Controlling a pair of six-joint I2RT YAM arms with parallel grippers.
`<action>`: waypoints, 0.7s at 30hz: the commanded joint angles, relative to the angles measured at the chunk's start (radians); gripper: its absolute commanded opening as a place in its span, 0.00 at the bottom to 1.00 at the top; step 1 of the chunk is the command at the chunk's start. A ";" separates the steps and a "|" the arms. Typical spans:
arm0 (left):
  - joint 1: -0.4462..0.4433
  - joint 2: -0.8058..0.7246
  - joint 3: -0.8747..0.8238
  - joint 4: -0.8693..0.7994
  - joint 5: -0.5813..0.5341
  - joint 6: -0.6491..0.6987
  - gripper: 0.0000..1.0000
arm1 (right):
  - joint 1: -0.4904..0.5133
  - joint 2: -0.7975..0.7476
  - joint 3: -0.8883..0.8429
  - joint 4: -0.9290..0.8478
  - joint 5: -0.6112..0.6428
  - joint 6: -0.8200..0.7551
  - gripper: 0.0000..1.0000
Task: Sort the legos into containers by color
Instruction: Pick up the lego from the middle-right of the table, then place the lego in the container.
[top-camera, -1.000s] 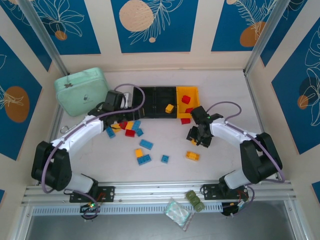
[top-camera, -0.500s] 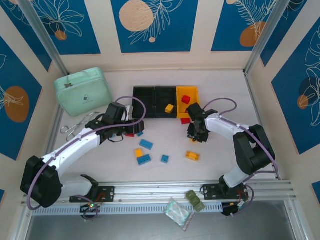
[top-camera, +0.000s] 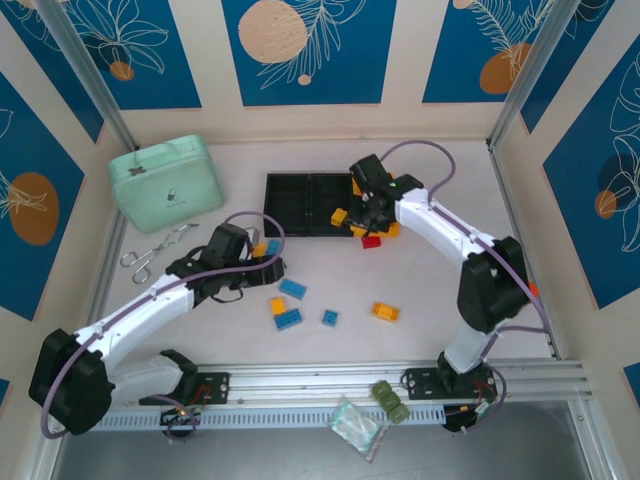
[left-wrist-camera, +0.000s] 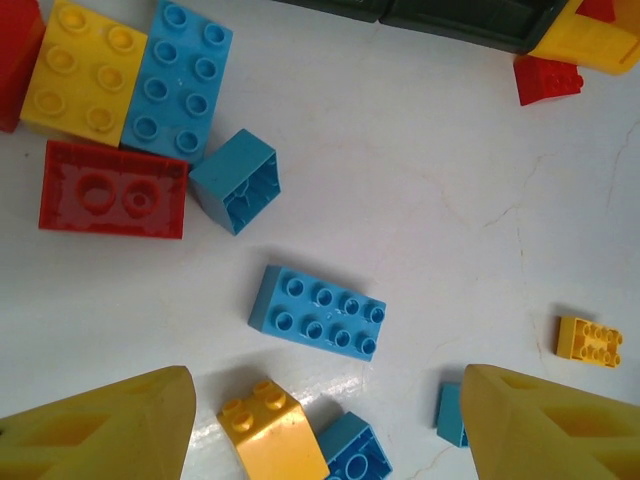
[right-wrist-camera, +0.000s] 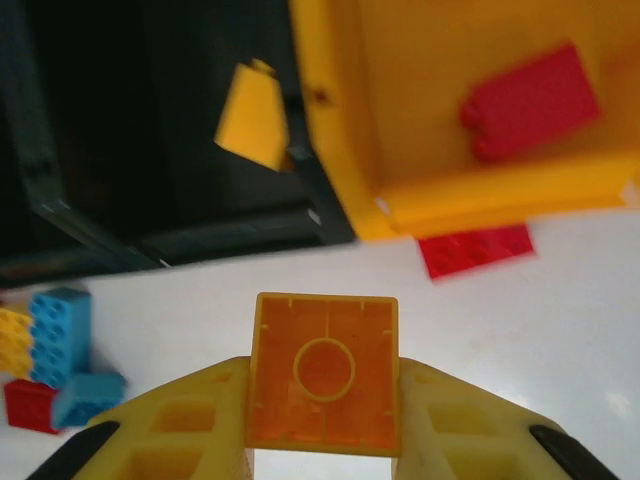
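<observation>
My right gripper (right-wrist-camera: 323, 410) is shut on an orange-yellow lego (right-wrist-camera: 323, 372), hollow underside facing the camera. It hovers just in front of the containers, near the join of the black bin (right-wrist-camera: 150, 150) and the orange-yellow bin (right-wrist-camera: 500, 195). That bin holds a red lego (right-wrist-camera: 530, 100); the black bin holds a yellow lego (right-wrist-camera: 255, 118). In the top view the right gripper (top-camera: 366, 220) is at the bins' front edge. My left gripper (left-wrist-camera: 325, 440) is open above a yellow lego (left-wrist-camera: 272, 432) and a blue lego (left-wrist-camera: 355, 455), with a long blue lego (left-wrist-camera: 318, 312) just beyond.
A mint-green case (top-camera: 165, 185) sits at the back left, with metal scissors (top-camera: 150, 255) in front of it. A red lego (top-camera: 371, 241) lies before the orange-yellow bin. Loose legos include a yellow one (top-camera: 385, 312) and a small blue one (top-camera: 329, 318). An olive-green lump (top-camera: 390, 400) rests on the front rail.
My right arm has moved a short way up to the front of the bins, carrying the orange-yellow lego. My left arm has drawn back towards the loose legos at centre.
</observation>
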 joint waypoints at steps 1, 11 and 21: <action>-0.011 -0.052 -0.021 -0.032 -0.031 -0.030 0.70 | 0.015 0.113 0.120 -0.051 -0.043 -0.049 0.27; -0.014 -0.113 -0.066 -0.063 -0.040 -0.055 0.71 | 0.020 0.414 0.480 -0.140 -0.076 -0.069 0.30; -0.013 -0.127 -0.086 -0.063 -0.045 -0.058 0.71 | 0.008 0.561 0.645 -0.191 -0.075 -0.061 0.33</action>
